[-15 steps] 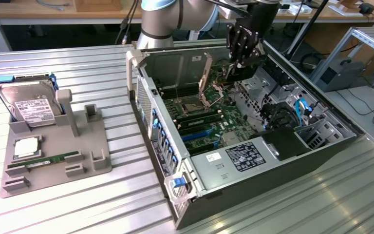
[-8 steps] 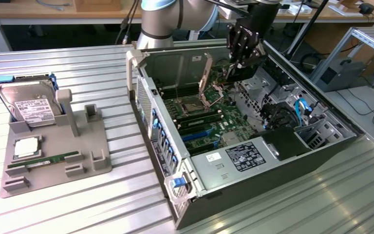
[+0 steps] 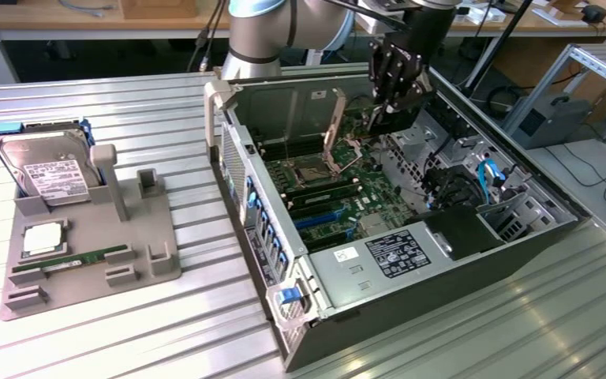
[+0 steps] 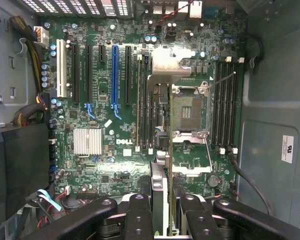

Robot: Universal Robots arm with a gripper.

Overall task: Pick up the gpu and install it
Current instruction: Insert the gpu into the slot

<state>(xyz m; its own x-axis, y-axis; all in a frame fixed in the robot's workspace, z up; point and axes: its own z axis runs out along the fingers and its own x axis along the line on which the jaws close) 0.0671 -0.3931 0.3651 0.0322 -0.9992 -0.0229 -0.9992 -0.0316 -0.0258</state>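
My gripper (image 3: 393,99) hangs over the far end of the open computer case (image 3: 282,260), above the motherboard (image 4: 120,140). It is shut on the gpu (image 4: 160,185), a thin card seen edge-on between the black fingers (image 4: 140,215), with a silver strip along its edge. In the exterior view the gpu (image 3: 379,117) pokes out below the fingers, a little above the board. The long blue expansion slot (image 4: 115,75) and the black slots beside it lie bare, away from the card. An open CPU socket (image 4: 187,107) with its lever raised sits near the card.
A grey holder (image 3: 92,237) on the exterior view's left carries a silver hard drive (image 3: 45,170), a CPU (image 3: 42,237) and a green RAM stick (image 3: 72,260). Inside the case are the power supply (image 3: 398,253), a drive cage and loose cables (image 3: 488,178). Slatted metal table all round.
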